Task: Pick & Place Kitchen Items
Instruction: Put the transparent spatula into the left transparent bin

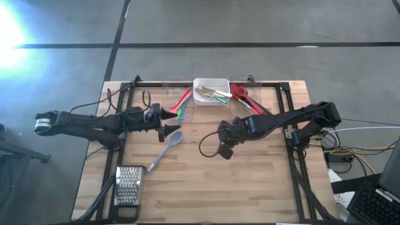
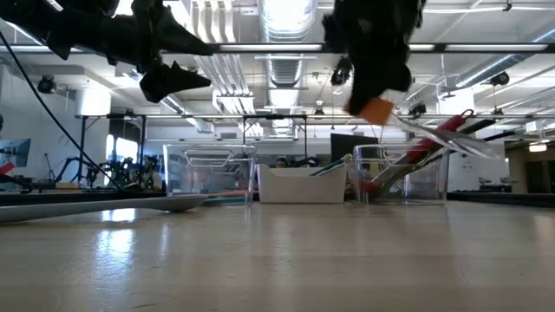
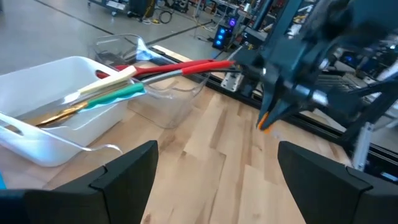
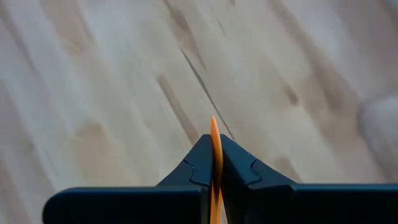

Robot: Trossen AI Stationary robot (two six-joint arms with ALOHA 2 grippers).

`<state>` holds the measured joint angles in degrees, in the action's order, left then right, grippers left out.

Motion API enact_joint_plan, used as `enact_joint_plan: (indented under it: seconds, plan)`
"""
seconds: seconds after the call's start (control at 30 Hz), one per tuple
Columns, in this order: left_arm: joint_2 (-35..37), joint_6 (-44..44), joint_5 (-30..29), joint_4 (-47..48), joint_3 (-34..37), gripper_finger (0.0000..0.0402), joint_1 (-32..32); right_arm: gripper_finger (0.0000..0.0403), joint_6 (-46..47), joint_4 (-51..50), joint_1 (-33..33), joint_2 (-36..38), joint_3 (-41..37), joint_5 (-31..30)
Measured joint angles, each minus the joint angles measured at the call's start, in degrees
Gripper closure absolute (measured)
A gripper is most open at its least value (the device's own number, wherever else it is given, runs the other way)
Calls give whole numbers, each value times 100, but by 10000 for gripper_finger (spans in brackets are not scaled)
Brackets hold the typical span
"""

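left fingers (image 3: 130,171) apart above slim grey spoon (image 1: 165,148)

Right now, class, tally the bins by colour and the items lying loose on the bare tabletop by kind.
Clear bins: 2
White bin: 1
Grey spoon: 1
Metal grater: 1
Total: 5

Table (image 1: 250,187) layout, seen from above: 3 bins stand side by side along the far edge, the white tub (image 1: 211,92) in the centre holding cutlery (image 1: 212,95). A spoon (image 1: 165,148) lies before the left bin; a grater (image 1: 129,185) lies nearer, to its left.
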<state>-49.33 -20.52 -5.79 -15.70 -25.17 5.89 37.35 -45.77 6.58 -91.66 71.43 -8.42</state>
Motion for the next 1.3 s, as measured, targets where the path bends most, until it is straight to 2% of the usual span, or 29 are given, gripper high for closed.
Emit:
enact_joint_plan:
  seconds: [0.13, 0.43, 0.53, 0.8, 0.9, 1.07, 1.2, 1.3]
  plan:
    - [-2, -244, 181, 52, 0, 67, 2, 395, -623, -33, 83, 3, 566, -196]
    - [-428, -779, 282, 205, -119, 67, 123, 395, -2875, 27, 289, -25, 1712, -214]
    - [-771, -1099, 975, 213, -270, 67, 216, 395, -3640, 105, 358, -26, 1955, -216]
    - [-1945, -1923, 3933, -972, -1103, 67, 450, 395, -4867, 597, 557, -26, 2286, -206]
    - [-2418, -1971, 4245, -1437, -1439, 67, 461, 395, -5034, 666, 687, -30, 2381, -192]
    - [-3099, -1669, 4251, -1493, -1967, 67, 541, 395, -5132, 544, 933, -30, 2562, -194]
    - [-3618, -2119, 4252, -1823, -2342, 67, 603, 395, -5156, 397, 1089, -30, 2694, -205]
    - [-3928, -1740, 4635, -2314, -2525, 67, 600, 395, -5148, 395, 1123, -30, 2788, -277]
